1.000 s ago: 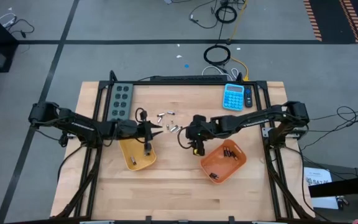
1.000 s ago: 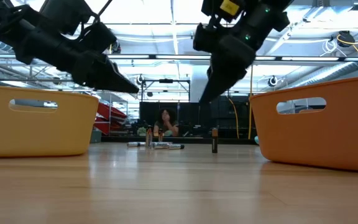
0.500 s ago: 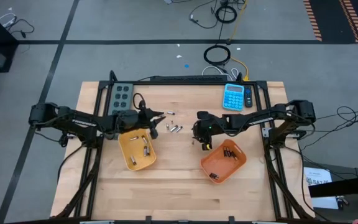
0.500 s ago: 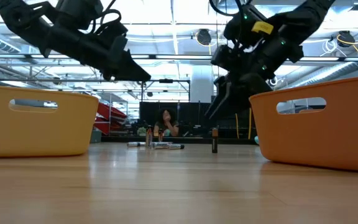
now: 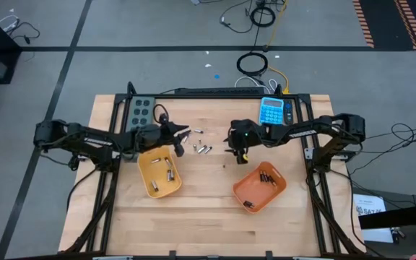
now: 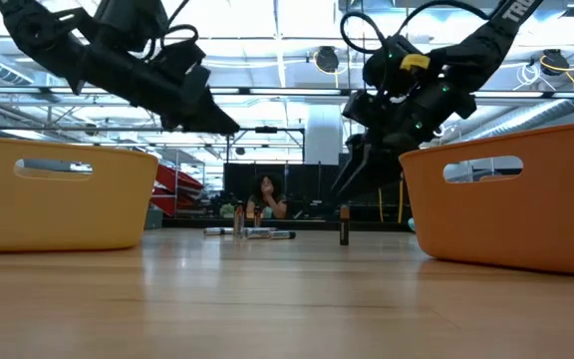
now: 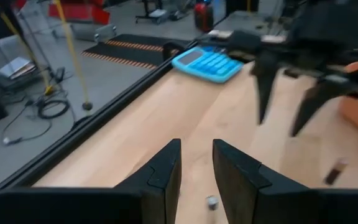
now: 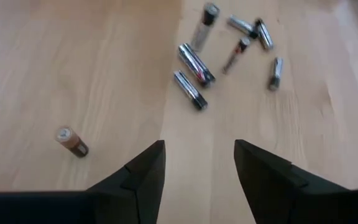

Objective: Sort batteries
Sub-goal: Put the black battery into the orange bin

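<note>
A loose cluster of silvery batteries (image 5: 202, 149) (image 6: 252, 232) (image 8: 197, 65), some lying and some upright, is on the wooden table between the arms. One small dark battery (image 6: 344, 225) (image 8: 72, 142) stands upright on its end nearer the right arm. The yellow tray (image 5: 141, 167) holds a few light batteries (image 5: 168, 172). The orange tray (image 5: 238, 189) holds dark ones (image 5: 268, 177). My left gripper (image 5: 185, 134) (image 7: 196, 165) hovers off the yellow tray's far edge, open by a narrow gap and empty. My right gripper (image 5: 237, 153) (image 8: 197, 162) hovers right of the cluster, partly open and empty.
A blue calculator (image 5: 271, 112) (image 7: 207, 62) and a grey power strip (image 5: 140, 115) sit at the table's far edge. The two trays (image 6: 58, 204) (image 6: 511, 194) flank bare wood on the near half. A person (image 6: 265, 197) sits in the room beyond.
My left gripper has swung from above the yellow tray toward the far edge, ending beside the loose batteries. My right gripper has moved from beside the orange tray's left corner toward the far edge and slightly right. The batteries on the table have stayed put.
</note>
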Tool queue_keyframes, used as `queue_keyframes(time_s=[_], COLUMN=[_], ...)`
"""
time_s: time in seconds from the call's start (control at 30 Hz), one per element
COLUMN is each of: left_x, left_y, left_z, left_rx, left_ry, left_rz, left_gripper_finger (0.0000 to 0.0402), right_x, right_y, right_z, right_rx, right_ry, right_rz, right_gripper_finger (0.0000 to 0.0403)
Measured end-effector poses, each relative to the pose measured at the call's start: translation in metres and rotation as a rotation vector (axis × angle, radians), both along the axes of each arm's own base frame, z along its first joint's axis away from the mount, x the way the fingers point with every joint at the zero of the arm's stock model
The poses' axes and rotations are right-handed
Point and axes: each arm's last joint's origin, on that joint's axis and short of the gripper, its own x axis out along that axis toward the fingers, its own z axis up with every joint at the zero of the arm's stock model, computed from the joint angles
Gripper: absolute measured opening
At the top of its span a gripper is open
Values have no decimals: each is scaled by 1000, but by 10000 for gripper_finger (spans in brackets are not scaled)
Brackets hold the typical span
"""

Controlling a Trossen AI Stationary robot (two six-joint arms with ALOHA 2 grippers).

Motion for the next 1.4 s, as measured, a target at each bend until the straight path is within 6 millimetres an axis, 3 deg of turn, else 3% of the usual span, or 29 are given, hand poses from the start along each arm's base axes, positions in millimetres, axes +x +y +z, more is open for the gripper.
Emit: queue_keyframes(time_s=[0.17,0.43,0.6,0.83,1.17,1.4], left_x=[-4,-11,-15,-15,-11,-6], left_y=[17,44,55,52,43,32], left_z=[-1,0,2,-4,-2,3], left_rx=[-11,0,-13,-46,-59,-18], left_ry=[13,12,-17,40,7,-25], left_rz=[39,45,29,-42,-133,-107], left_gripper_finger=[102,102,102,102,103,140], right_x=[-1,-8,-7,2,4,7], right_y=[-5,-37,-40,-18,-15,-2], right_z=[0,4,8,-4,-17,-18], right_rx=[40,43,89,132,146,139], right_ry=[-17,-86,-151,-98,-51,-45], right_rz=[83,79,107,163,179,221], right_gripper_finger=[185,185,185,185,185,185])
